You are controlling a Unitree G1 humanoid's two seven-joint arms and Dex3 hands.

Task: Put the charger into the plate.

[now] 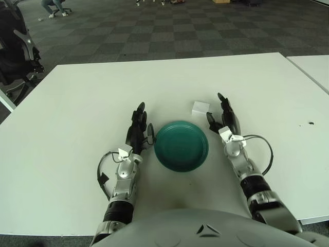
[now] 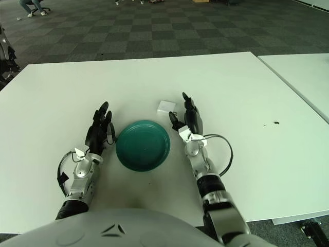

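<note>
Tabletop read as smooth matt white laminate from my feed. Plate was teal, smooth with a soft sheen, ceramic or plastic, couldn't tell which. Charger looked like white matt plastic. Each robot hand, left and right, had black matt plastic fingers on brushed-silver metal forearms. Floor was dark checkered carpet, rough.
</note>
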